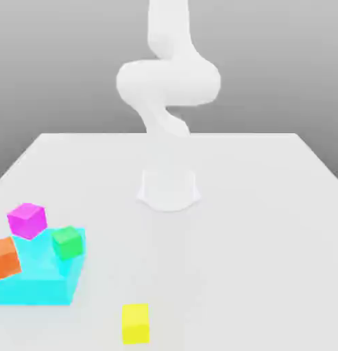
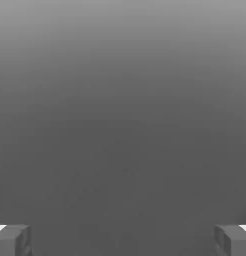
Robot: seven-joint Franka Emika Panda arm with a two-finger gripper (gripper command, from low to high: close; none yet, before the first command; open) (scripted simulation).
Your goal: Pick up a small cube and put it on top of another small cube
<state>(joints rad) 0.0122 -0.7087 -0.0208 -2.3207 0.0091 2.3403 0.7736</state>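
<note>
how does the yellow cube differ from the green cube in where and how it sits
The yellow cube sits alone on the bare white table; the green cube rests on the big cyan block. The yellow cube stands apart from everything, while the green cube has the magenta cube and orange cube close by. The yellow one is nearer the camera. Both look about the same size.

Magenta cube (image 1: 27, 219), green cube (image 1: 68, 242), orange block (image 1: 5, 258) on cyan block (image 1: 41, 274)
</note>
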